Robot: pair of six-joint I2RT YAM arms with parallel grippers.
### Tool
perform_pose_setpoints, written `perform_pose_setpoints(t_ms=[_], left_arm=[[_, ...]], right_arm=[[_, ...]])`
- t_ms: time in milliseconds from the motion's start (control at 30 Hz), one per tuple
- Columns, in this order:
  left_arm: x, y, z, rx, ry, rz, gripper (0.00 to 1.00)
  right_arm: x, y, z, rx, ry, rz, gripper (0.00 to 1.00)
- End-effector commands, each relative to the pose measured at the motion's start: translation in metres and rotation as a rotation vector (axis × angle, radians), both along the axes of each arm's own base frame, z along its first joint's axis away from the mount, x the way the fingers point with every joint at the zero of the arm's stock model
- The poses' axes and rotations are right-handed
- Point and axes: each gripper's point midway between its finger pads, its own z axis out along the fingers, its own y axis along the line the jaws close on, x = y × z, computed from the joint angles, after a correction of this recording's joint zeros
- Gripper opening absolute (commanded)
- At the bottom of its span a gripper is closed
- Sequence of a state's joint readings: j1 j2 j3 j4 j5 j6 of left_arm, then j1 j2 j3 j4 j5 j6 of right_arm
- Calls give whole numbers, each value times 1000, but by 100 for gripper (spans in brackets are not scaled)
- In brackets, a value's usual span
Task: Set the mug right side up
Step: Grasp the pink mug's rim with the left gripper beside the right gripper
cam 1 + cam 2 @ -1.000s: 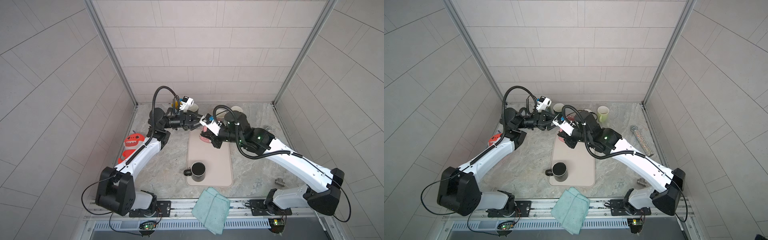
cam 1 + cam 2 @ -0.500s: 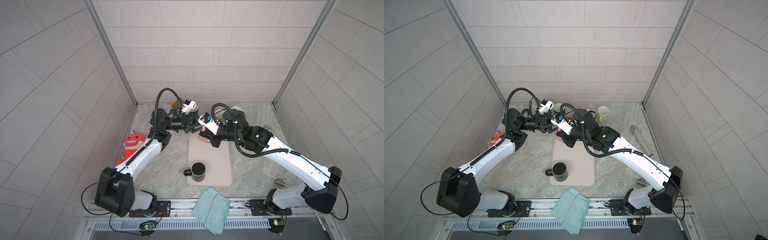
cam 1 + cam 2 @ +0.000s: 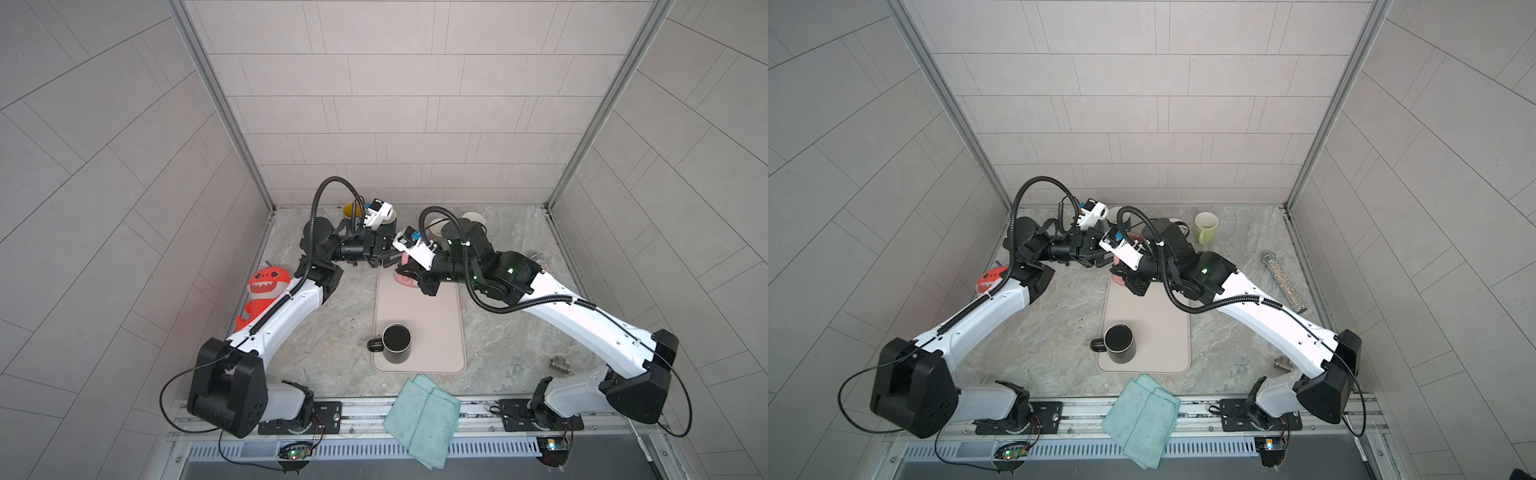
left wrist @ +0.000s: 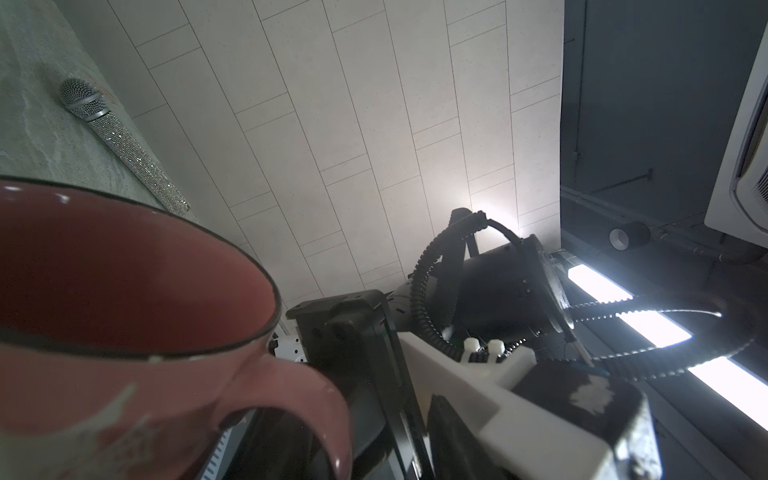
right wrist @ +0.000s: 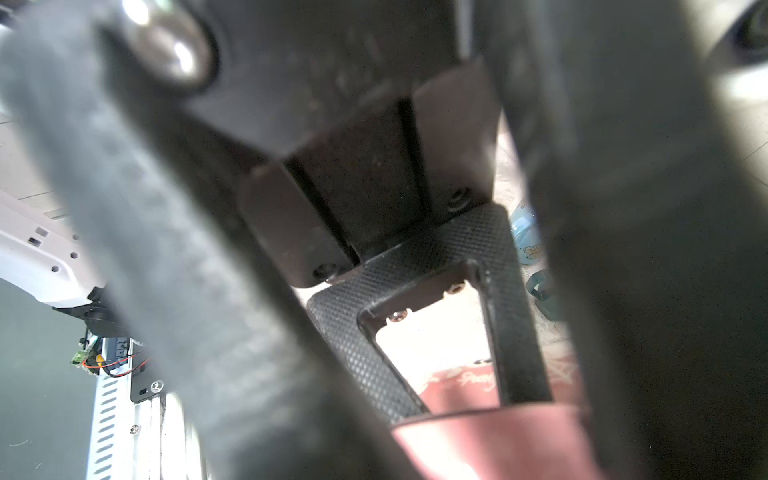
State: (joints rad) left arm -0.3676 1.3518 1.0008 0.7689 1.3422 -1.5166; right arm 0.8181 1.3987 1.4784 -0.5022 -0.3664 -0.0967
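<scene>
Got pink mug point(image 4: 124, 270) at far end of mat point(image 3: 419, 324): right fingers point(image 3: 427, 286) pinched on its handle, left fingers point(image 5: 419, 253) half-wide on body, grip unclear. I'd clamp left before releasing right.

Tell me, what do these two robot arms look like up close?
Both the left arm and right arm have white shells between chunky black joints and black bases. A ribbed black cable arches over each wrist. The left tool and right tool are black, each topped by a white camera mount. A green light glows on the right arm.
</scene>
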Motion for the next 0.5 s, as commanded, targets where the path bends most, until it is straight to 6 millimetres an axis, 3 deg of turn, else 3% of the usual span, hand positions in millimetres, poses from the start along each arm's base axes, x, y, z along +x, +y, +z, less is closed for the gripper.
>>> perform_pose_setpoints(t_ms=[0,133,333,467], left_arm=[[-17,-1,11,-14,-74,-42,44],[-17,-4,7,-10,-63,-49,40],[-16,-6,6,-9,-58,-50,13],[-14,-6,8,-13,-64,-40,0]], right_arm=[[2,8,44,99,-104,23,0],[3,9,44,104,-97,26,0],[2,8,46,105,-102,23,0],[2,6,44,104,-101,18,0]])
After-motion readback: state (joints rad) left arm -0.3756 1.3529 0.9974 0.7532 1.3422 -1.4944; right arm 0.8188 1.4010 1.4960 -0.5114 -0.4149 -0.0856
